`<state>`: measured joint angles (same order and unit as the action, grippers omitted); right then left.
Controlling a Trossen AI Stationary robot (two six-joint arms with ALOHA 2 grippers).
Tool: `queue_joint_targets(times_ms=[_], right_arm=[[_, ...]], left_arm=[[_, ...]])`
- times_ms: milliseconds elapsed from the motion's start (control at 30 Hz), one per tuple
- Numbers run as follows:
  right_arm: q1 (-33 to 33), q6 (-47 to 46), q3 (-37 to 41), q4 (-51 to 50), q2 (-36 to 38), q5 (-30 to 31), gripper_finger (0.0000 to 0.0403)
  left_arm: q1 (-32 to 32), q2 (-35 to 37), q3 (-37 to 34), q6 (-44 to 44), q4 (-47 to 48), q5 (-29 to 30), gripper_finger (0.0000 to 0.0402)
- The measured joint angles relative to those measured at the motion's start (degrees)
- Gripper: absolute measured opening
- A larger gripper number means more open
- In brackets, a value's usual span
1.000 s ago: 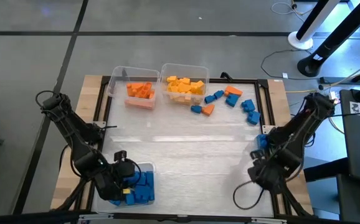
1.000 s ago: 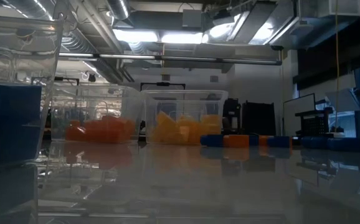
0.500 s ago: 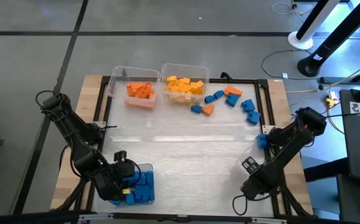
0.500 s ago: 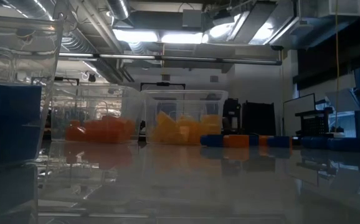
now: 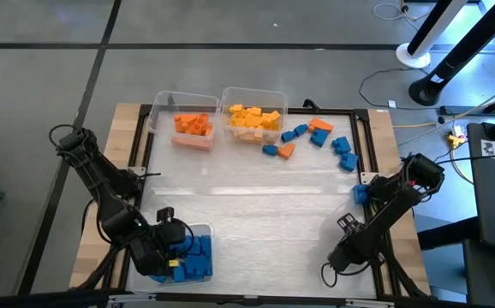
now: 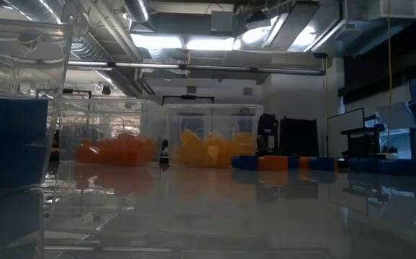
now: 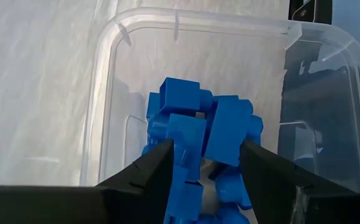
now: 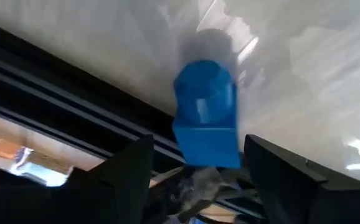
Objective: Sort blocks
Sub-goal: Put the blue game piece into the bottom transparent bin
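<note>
My left gripper hangs open over the clear bin at the table's near left. Its fingers point down toward the heap of blue blocks in that bin. My right gripper is open and low at the table's near right, beside the black frame. A single blue block shows blurred between its fingers, with a gap to at least one of them. Loose blue and orange blocks lie on the table at the far right. My left gripper points at the topmost blue blocks of the heap, coming from above at a slant. Whether the fingers touch them I cannot tell. My right gripper: whether a finger touches the blurred blue block I cannot tell.
At the table's far edge stand a clear bin of orange blocks and a clear bin of yellow blocks. A black frame borders the table. The middle of the table holds nothing.
My right gripper has sunk toward the table's near edge and tipped more steeply downward, and its arm has folded lower.
</note>
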<state>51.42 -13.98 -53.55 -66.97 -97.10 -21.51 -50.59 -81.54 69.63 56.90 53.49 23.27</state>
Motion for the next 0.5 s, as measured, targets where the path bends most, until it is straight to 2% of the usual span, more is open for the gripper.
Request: queue_joint_targets(times_ms=[100, 300, 500], right_arm=[[0.0, -0.1, 0.8, 2.2, 0.0, -0.4, 0.0253], [0.0, -0.1, 2.8, 9.3, 0.0, 2.6, 0.0253], [-0.1, -1.0, 4.7, 10.3, 0.2, 0.5, 0.0253]], left_arm=[[0.0, 0.0, 0.0, 0.3, 0.0, 0.0, 0.0168], [0.0, 0.0, 0.0, 0.4, 0.0, 0.0, 0.0168], [0.0, 0.0, 0.0, 0.3, -0.1, 0.0, 0.0169]])
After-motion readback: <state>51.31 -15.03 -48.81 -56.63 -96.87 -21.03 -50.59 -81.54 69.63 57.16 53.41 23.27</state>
